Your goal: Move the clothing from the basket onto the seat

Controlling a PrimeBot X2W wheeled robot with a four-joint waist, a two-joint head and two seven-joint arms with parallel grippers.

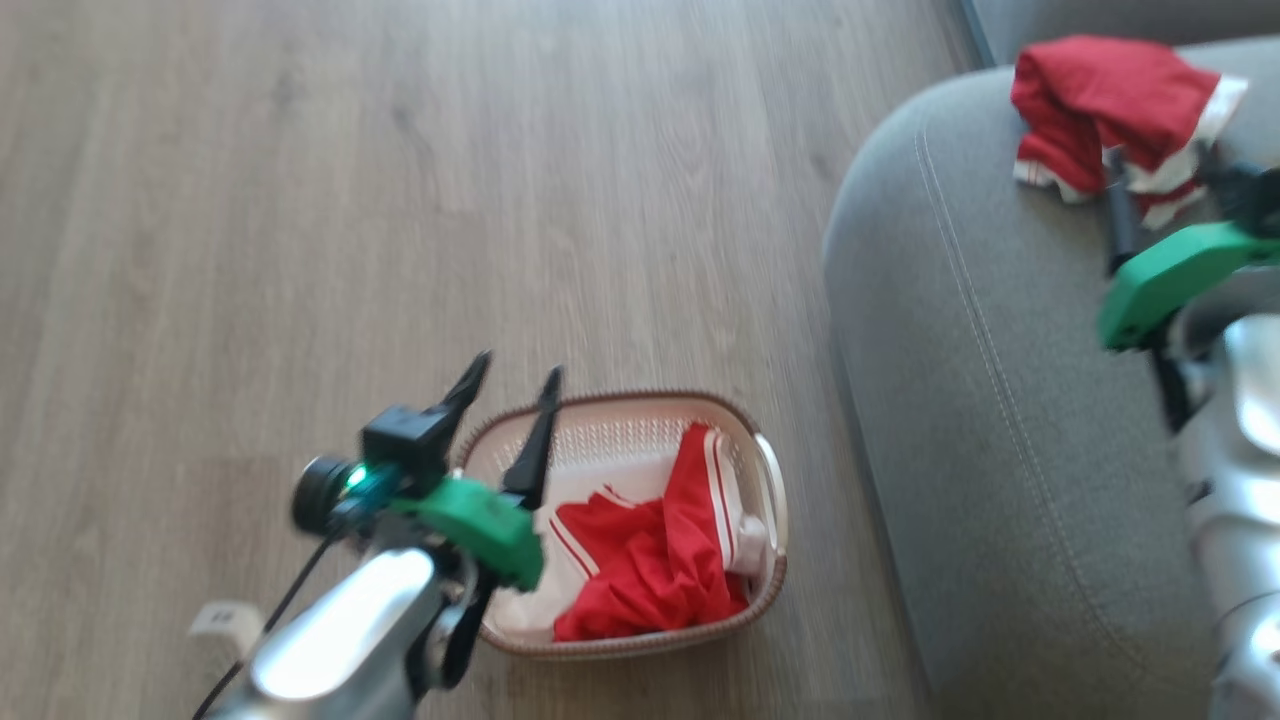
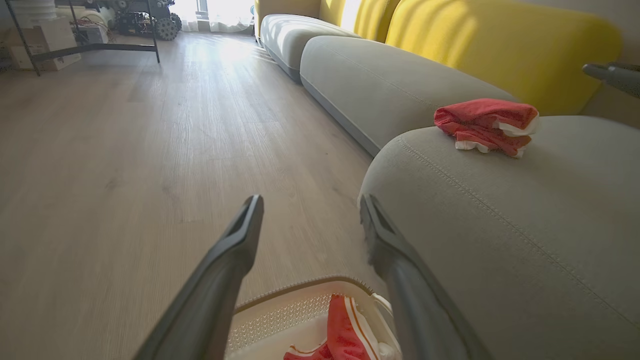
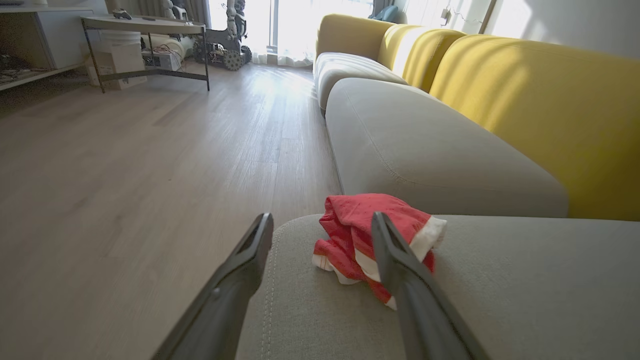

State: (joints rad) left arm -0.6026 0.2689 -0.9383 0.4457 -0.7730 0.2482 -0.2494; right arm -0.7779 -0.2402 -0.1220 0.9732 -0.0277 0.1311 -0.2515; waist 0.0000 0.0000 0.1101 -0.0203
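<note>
The white basket (image 1: 640,400) with a brown rim stands on the wood floor beside the grey seat (image 1: 1000,450). Red clothing with white stripes (image 1: 650,560) lies bunched in the basket's right half. My left gripper (image 1: 516,368) hovers open over the basket's left rim, and the left wrist view shows its fingers spread (image 2: 311,200) above the basket (image 2: 300,287). Another red garment with white trim (image 1: 1110,100) lies crumpled on the seat's far corner. My right gripper (image 3: 321,217) is open just in front of that garment (image 3: 355,220), not gripping it.
Further grey seat cushions (image 3: 410,145) with yellow backrests (image 3: 540,100) run along the wall. A metal-legged table (image 3: 145,25), boxes and a wheeled machine stand at the room's far end. A small white tag (image 1: 225,620) is on my left arm, left of the basket.
</note>
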